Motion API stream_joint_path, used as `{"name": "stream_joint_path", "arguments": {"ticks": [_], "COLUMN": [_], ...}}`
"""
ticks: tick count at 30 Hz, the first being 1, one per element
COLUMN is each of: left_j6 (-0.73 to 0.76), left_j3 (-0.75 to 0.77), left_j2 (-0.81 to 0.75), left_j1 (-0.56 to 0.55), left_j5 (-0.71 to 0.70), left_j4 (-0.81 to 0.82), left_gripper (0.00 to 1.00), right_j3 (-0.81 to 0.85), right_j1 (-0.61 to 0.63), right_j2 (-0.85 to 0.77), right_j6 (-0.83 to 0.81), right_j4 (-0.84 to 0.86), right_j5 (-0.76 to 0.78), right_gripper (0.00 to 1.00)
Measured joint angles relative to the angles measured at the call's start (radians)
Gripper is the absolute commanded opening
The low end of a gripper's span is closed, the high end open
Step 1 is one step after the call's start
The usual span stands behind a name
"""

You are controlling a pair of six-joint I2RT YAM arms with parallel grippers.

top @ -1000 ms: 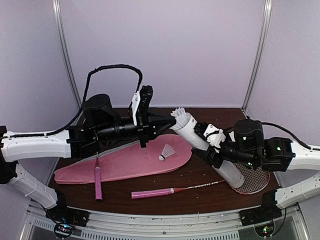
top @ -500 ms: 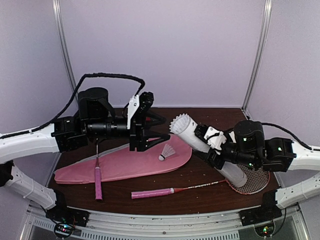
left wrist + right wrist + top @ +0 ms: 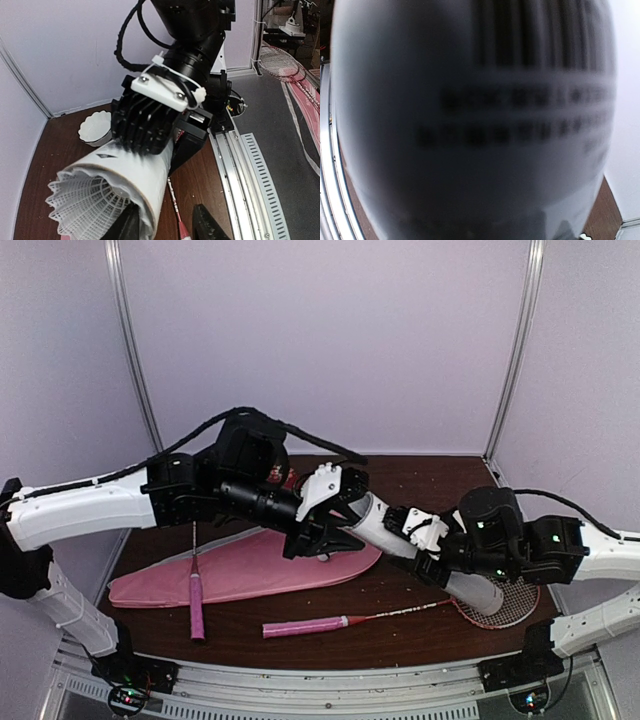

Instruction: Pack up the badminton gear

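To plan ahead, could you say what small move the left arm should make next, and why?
Probably nudge the shuttlecock deeper into the tube: its feathers jut from the mouth, the right gripper clamps the tube, left gripper, jaws open, beside it.

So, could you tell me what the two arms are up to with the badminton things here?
The right gripper is shut around the long white tube, holding it tilted with its mouth raised and a shuttlecock sticking feathers-first out of it. The left gripper, open, hovers at that mouth. Both rackets lie out, not inside the pink bag, and a second shuttlecock sits loose on the bag.
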Motion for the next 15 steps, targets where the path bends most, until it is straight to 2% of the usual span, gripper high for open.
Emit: {"name": "stream_joint_path", "arguments": {"ticks": [3,13,15], "left_j6": [0.025,0.063,0.069], "left_j3": [0.025,0.105,0.121], "left_j2": [0.038,0.150,0.179], "left_j1": [-0.006,-0.013,-0.013], "left_j5": [0.003,0.075,0.084], "left_j4": [-0.035,-0.075,-0.075], "left_gripper": [0.27,0.40,0.45], "right_j3": [0.000,0.000,0.000], "right_j1": [0.000,0.000,0.000], "right_j2": [0.000,0.000,0.000], "right_j6": [-0.011,-0.018,-0.019], "right_j4": [-0.031,-0.065,-0.082], "right_j5": [-0.009,-0.021,-0.021], "right_gripper": [0.29,0.29,0.29]}}
